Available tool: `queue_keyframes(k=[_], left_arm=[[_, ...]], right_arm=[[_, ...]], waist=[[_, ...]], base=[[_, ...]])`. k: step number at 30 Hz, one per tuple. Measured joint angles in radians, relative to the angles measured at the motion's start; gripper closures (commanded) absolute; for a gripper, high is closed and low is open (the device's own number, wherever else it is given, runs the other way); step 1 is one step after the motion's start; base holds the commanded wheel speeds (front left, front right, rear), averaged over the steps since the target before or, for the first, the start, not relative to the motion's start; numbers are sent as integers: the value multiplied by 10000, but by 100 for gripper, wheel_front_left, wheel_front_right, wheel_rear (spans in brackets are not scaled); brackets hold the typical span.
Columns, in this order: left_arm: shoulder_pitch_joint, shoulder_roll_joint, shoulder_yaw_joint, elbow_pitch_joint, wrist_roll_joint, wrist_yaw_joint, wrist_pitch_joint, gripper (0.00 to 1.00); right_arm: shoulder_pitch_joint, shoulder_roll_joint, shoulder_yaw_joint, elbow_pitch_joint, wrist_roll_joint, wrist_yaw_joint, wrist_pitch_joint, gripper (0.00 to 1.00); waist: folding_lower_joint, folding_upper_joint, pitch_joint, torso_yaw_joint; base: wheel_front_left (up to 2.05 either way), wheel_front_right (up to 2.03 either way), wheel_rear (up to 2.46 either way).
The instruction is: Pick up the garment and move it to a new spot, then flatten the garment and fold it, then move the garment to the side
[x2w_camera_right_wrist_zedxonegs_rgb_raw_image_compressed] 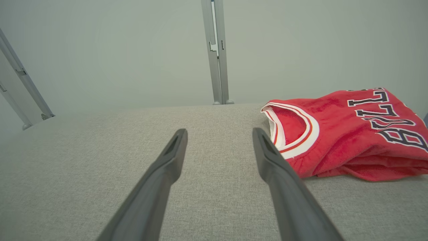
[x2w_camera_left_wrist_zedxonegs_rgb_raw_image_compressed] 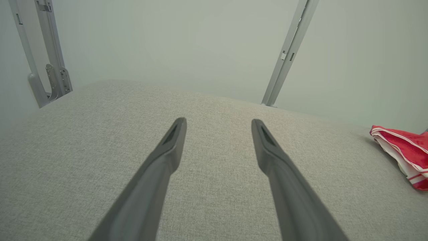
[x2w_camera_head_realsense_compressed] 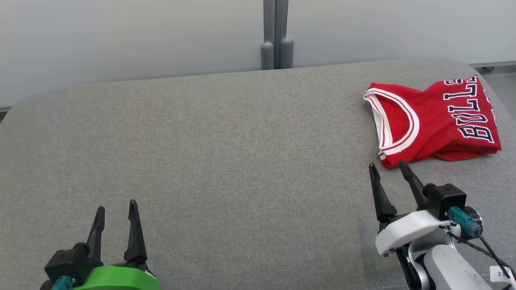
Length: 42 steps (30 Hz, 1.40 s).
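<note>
Just short of red Bulls jersey [x2w_camera_head_realsense_compressed: 439,121]: R gripper [x2w_camera_head_realsense_compressed: 386,163] spread, empty; L gripper [x2w_camera_head_realsense_compressed: 116,204] well away, same. Jersey looks folded, set aside; task prob. done.

Red garment [x2w_camera_head_realsense_compressed: 439,121]: soft matt cloth; table [x2w_camera_head_realsense_compressed: 225,161]: coarse grey woven fabric; tool fingers [x2w_camera_left_wrist_zedxonegs_rgb_raw_image_compressed: 160,174]: matt plastic.
</note>
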Motion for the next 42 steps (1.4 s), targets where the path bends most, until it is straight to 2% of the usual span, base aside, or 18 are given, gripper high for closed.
queue_keyframes(k=[27, 42], left_arm=[[272, -171, -6, -128, 242, 31, -2, 0], [292, -198, 19, -161, 309, 31, -2, 0]], right_arm=[[988, 596, -522, -905, -828, 0, 0, 0], [1195, 658, -633, -1103, -997, 0, 0, 0]], waist=[[0, 0, -340, 24], [0, 0, -378, 18]], base=[[0, 0, 0], [0, 0, 0]])
